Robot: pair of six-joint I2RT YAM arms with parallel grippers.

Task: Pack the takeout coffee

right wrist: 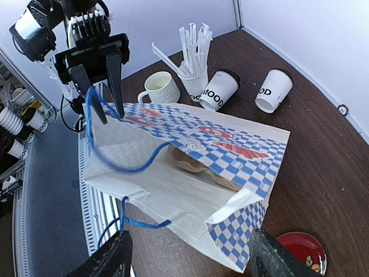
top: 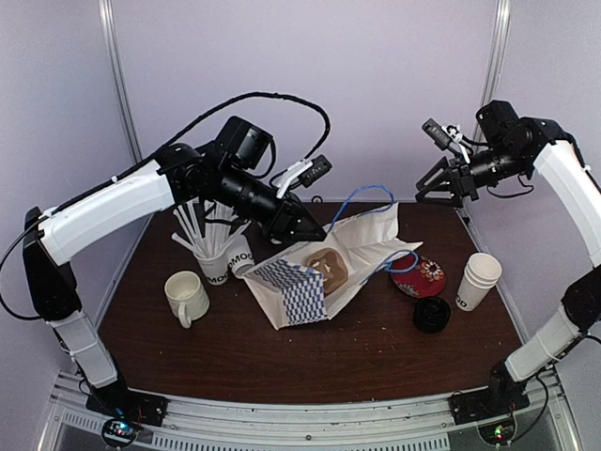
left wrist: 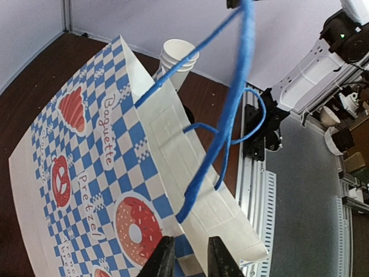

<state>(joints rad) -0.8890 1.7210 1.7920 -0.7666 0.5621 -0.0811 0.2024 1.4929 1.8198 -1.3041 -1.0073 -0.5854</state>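
Two takeout coffee cups (right wrist: 222, 89) (right wrist: 274, 89), white with black lids and MOOD lettering, lie on their sides behind the paper bag; one of these cups (top: 241, 256) shows from above. The blue-checked paper bag (top: 315, 277) lies on its side, mouth facing right, with a brown thing (right wrist: 196, 163) inside. My left gripper (left wrist: 187, 257) straddles the bag's rim beside a blue handle (left wrist: 230, 109). Its jaws stand a narrow gap apart, and no clamp on the paper shows. My right gripper (right wrist: 187, 254) hangs open above the bag's mouth, raised at back right (top: 449, 183).
A cup of white straws (top: 211, 258) and a cream mug (top: 186, 296) stand left of the bag. A stack of lidless white cups (top: 479, 280), a loose black lid (top: 431, 315) and a red plate (top: 418, 277) are on the right. The table's front rail (top: 300, 418) runs along the near edge.
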